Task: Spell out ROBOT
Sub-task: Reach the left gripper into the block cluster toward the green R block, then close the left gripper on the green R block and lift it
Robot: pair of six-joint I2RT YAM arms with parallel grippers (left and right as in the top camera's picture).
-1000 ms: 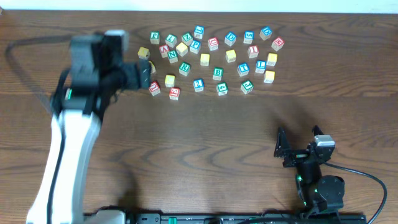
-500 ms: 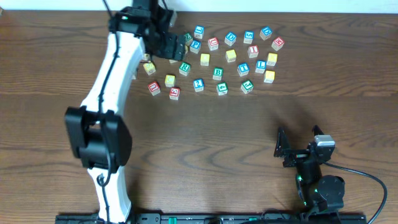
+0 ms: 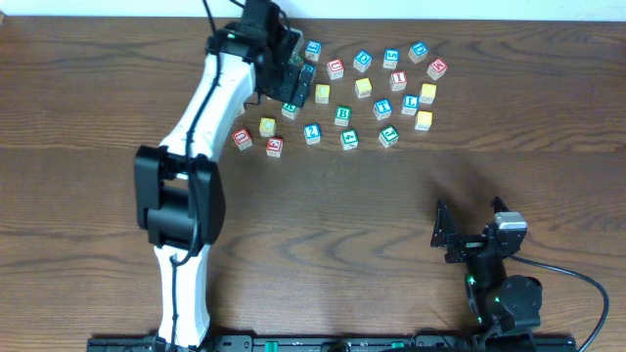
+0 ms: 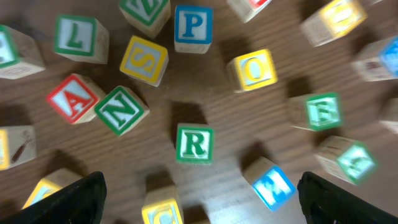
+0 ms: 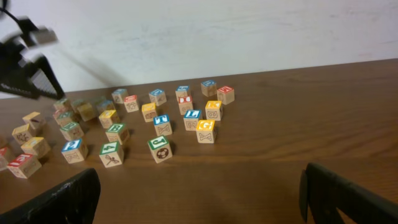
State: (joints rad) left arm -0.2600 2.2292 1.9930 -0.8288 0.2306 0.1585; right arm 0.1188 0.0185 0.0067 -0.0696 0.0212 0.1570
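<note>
Many lettered wooden blocks (image 3: 364, 88) lie scattered at the far middle of the table. My left gripper (image 3: 291, 76) hovers open and empty over the left part of the cluster. In the left wrist view its open fingers (image 4: 199, 190) frame a green R block (image 4: 194, 143), with a yellow O block (image 4: 252, 68) up to its right and a blue P block (image 4: 193, 25) above. The R block (image 3: 290, 108) shows at the gripper's near edge in the overhead view. My right gripper (image 3: 468, 233) is open and empty near the front right, far from the blocks (image 5: 163, 148).
Around the R block lie a green N (image 4: 121, 110), a red A (image 4: 74, 99), a yellow S (image 4: 144, 60), a green L (image 4: 78, 38), a green block (image 4: 323, 112), a blue block (image 4: 273, 183) and a yellow C (image 4: 163, 211). Bare wood (image 3: 342, 215) spans the middle.
My left arm has swung from the left side of the table rightward and out over the block cluster. The right arm has not moved.
</note>
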